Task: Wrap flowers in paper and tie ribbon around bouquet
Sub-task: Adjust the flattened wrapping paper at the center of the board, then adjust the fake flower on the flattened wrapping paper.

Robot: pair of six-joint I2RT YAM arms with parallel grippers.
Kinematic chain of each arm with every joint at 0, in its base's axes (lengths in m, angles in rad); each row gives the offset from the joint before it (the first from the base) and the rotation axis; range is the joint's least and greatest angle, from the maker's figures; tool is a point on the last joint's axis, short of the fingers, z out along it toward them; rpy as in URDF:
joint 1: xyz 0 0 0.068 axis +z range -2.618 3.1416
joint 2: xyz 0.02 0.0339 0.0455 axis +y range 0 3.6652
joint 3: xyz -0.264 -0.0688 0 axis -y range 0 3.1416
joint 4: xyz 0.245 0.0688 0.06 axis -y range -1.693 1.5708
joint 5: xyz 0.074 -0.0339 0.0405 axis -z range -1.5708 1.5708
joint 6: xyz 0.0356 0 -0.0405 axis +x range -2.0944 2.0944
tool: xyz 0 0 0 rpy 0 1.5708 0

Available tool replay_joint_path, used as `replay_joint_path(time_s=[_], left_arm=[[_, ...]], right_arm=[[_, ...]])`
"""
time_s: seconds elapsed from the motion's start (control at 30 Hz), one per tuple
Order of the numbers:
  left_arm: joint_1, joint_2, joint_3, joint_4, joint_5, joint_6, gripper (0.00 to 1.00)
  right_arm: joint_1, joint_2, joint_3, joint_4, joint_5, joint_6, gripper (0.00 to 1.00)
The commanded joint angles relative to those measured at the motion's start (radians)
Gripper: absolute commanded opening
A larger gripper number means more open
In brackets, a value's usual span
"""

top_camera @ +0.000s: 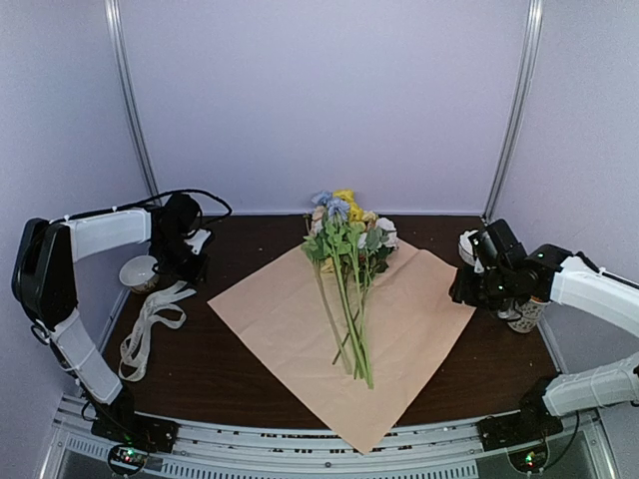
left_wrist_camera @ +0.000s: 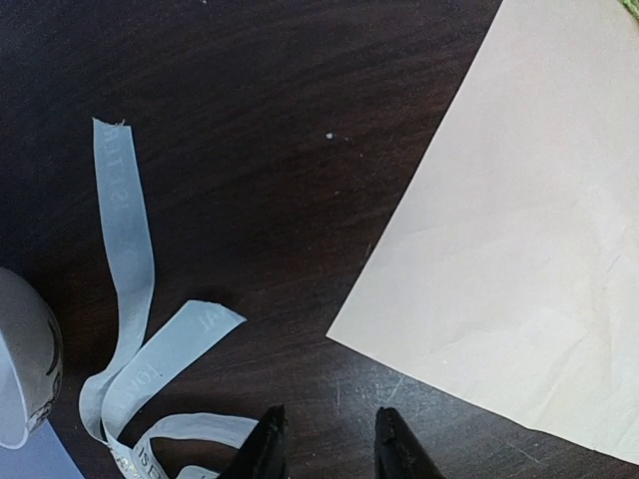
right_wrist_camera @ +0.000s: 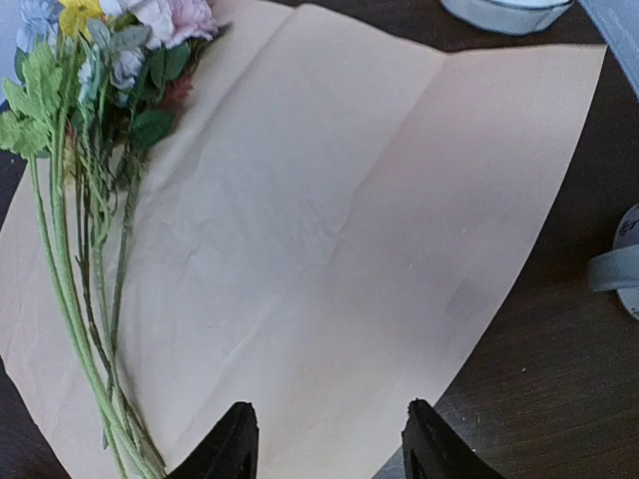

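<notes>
Left pincer (left_wrist_camera: 327,431), right pincer (right_wrist_camera: 329,431): released, empty.
We'd best nip paper (top_camera: 419,309) at the bench's (top_camera: 225,371) right edge, folding over flowers (top_camera: 344,261).

Robot lab test cell. Plain pale lavender wall panels (top_camera: 319,100) enclose dark wooden desk (top_camera: 230,369) from 9 through 12 to 3 o'clock. Metal corner posts (top_camera: 135,110) at 11 and 1 o'clock. Slotted aluminium rail (top_camera: 250,439) along 6 o'clock edge carries two white-and-black robot arms: left arm (top_camera: 105,232) at 8 o'clock, right arm (top_camera: 594,289) at 4 o'clock.
</notes>
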Motion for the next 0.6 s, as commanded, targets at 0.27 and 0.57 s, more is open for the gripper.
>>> replay_joint_path(time_s=[0.27,0.57], left_arm=[[-0.041,0.028,-0.039,0.074,0.054,-0.031,0.35],[-0.071,0.133,-0.058,0.112,0.036,-0.042,0.35]], right_arm=[[0.358,0.273,0.355,0.066,0.116,-0.216,0.47],[0.443,0.854,0.849,-0.095,-0.101,-0.424,0.39]])
